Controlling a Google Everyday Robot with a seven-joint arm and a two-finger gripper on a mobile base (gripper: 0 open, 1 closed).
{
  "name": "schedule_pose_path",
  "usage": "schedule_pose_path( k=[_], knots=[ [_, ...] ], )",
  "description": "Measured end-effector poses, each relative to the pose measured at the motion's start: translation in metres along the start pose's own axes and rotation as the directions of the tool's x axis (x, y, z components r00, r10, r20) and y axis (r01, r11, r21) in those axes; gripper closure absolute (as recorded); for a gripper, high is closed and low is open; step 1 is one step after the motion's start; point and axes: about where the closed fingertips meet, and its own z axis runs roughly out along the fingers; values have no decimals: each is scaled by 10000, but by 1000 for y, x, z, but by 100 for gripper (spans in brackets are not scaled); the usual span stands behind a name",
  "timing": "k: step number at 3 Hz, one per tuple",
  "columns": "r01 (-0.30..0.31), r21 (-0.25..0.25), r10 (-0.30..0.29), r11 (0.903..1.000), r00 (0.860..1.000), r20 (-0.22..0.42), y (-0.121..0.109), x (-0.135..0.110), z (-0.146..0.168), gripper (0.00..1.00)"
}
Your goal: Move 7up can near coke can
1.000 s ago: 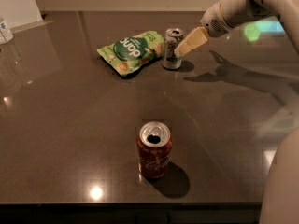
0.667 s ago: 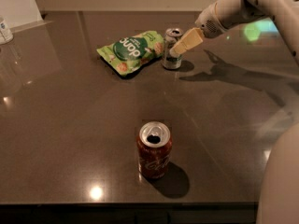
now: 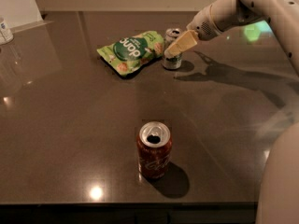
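The 7up can (image 3: 172, 59) is silver-grey with green markings. It stands upright at the back of the dark table (image 3: 70, 125), just right of a green snack bag. The coke can (image 3: 153, 150) is dark red with an open silver top. It stands upright near the table's front edge, well apart from the 7up can. My gripper (image 3: 176, 47) reaches in from the upper right on a white arm (image 3: 224, 13). Its cream-coloured tip lies across the upper part of the 7up can.
A green snack bag (image 3: 132, 51) lies flat, touching or almost touching the 7up can's left side. A small white container (image 3: 5, 31) stands at the far left edge. Part of my white body (image 3: 280, 181) fills the lower right corner.
My gripper has moved left and slightly down, from beside the 7up can's right side to overlapping it. Both cans and the bag have stayed in place.
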Motion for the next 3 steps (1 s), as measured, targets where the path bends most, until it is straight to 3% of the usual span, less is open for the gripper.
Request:
schedule_pose_path(
  k=[3],
  knots=[
    [241,-679,-221,9974,9993,291,28,-5,-13,83]
  ],
)
